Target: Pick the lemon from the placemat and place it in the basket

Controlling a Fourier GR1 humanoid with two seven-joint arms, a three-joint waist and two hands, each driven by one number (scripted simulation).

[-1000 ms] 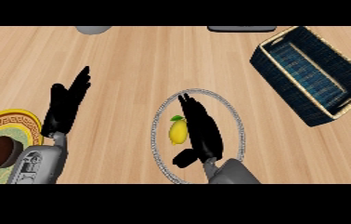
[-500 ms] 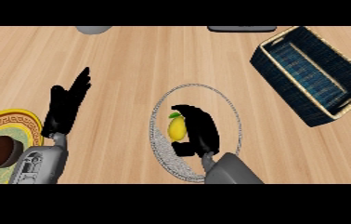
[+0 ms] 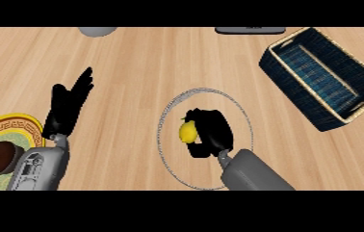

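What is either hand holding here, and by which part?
The right hand is curled round the small yellow lemon, covering its right side. The left hand holds nothing.

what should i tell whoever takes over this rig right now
Right hand: over the placemat, fingers curled round the lemon; whether it has left the mat cannot be told.
Left hand: open, resting at the left, holding nothing.
Basket: at the far right of the counter, nothing seen in it.
Done: the lemon is grasped.
Left: lift it, carry it right to the basket and let go inside.
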